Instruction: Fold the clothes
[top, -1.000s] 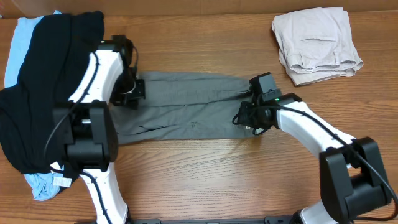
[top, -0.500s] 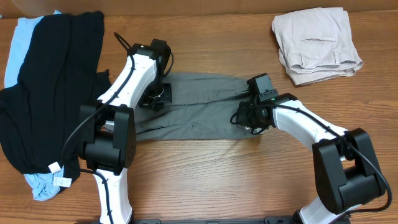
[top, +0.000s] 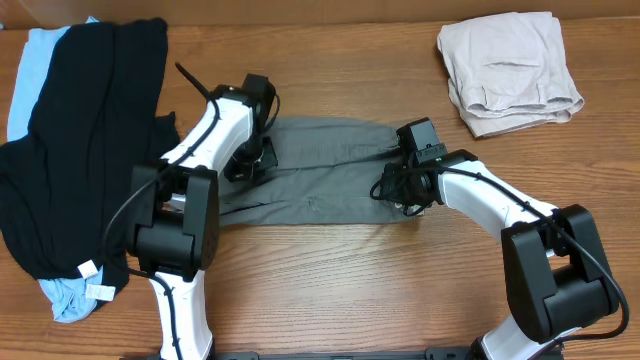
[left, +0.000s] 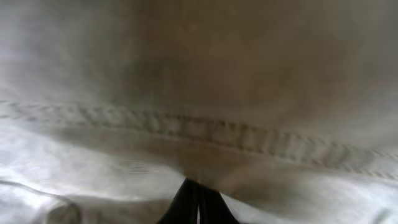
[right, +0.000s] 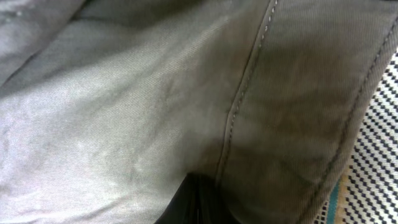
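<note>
The grey-olive shorts (top: 320, 180) lie flat across the middle of the table, partly folded lengthways. My left gripper (top: 247, 160) is shut and empty, on the shorts in from their left end; in the left wrist view (left: 198, 199) the closed jaws press on the cloth below a stitched seam (left: 205, 132). My right gripper (top: 400, 185) is shut on the shorts' right end; in the right wrist view (right: 196, 202) the closed jaws grip fabric beside a seam (right: 242, 93), and a patterned inner waistband (right: 367, 168) shows at the right.
A black garment (top: 85, 140) lies spread over a light-blue one (top: 30, 70) at the left. Folded beige shorts (top: 508, 70) sit at the far right corner. The wooden table (top: 350, 290) shows bare in front.
My left gripper has moved to the right and down onto the shorts, from beside the black garment towards the middle. The right arm has hardly moved.
</note>
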